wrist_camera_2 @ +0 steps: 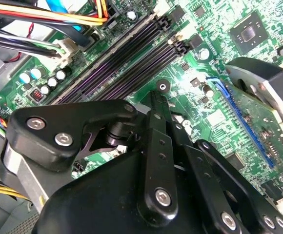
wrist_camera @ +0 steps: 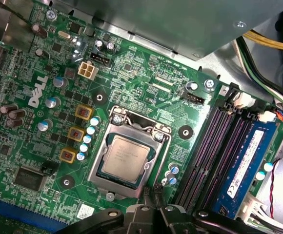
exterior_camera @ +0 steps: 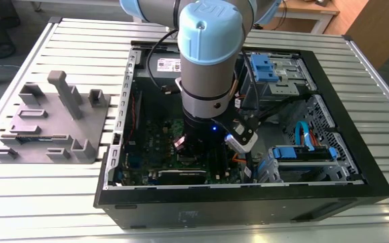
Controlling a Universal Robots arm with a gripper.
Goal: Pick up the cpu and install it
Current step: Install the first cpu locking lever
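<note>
Gripper (wrist_camera: 156, 207): mine, lowered inside the open computer case (exterior_camera: 356, 167), over the green motherboard (wrist_camera: 146, 92); closed, holding nothing. Cpu (wrist_camera: 125, 158): silvery square, seated flat in the metal socket frame (wrist_camera: 100, 168), beside the memory slots (wrist_camera: 214, 146).

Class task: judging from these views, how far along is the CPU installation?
Done: the cpu already sits in the metal socket frame on the green motherboard. In hand: the end effector is just beside that frame. Left: whether the frame is latched cannot be told.
</note>
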